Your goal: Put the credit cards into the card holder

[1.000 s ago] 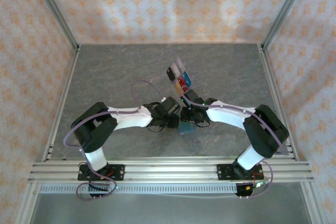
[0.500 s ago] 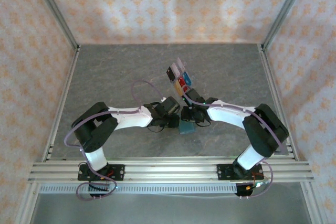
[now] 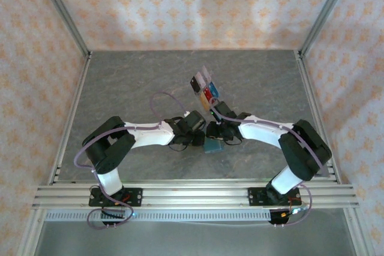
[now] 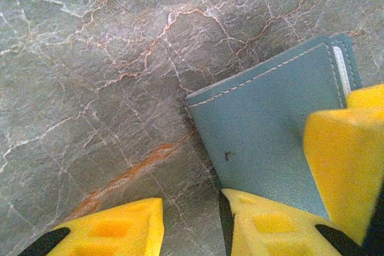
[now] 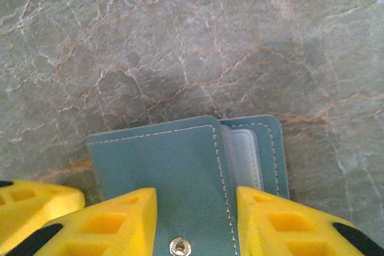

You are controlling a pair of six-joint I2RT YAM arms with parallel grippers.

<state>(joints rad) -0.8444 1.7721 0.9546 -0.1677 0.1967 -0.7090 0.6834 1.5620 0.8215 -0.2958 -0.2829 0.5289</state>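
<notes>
Top external view shows the desk (image 3: 132,82) with the wallet (image 3: 213,147) lying flat. The left pincer (image 4: 191,220) stands open astride the wallet's edge, the right pincer (image 5: 197,220) open over its flap, probably to pin and unfold it; the cards (image 3: 204,91) sit just beyond the wallet.

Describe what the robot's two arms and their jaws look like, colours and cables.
Both the left arm and right arm have white forearm shells, bulky black joints and black bases. A thin lilac cable loops along each. The jaws are bright yellow blocks with moulded square pockets and black trim.
</notes>
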